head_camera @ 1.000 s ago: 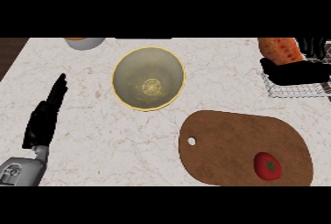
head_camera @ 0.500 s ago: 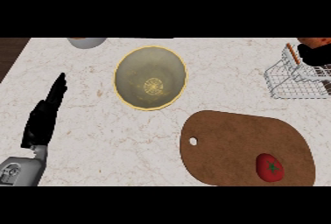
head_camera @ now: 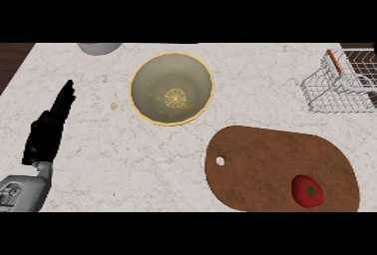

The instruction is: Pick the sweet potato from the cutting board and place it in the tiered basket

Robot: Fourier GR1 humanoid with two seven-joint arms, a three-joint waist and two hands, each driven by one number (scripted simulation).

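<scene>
The left hand (head_camera: 49,130) rests at the far left of the counter (head_camera: 103,149), well to the left of the cutting board (head_camera: 273,169), its fingers straight and released, holding nothing. Next comes the round bowl (head_camera: 171,88), up and to the left of the board. The board itself lies brown and oval, and the only thing on it is a red tomato (head_camera: 308,191) near its lower right end; no sweet potato shows there or anywhere else in view. Up and to the right of the board stands the wire tiered basket (head_camera: 335,87), partly cut off by the edge, so what it holds cannot be told. The right hand is out of view. Judging from this, the basket lies on the right hand's side, far from the left hand.
</scene>
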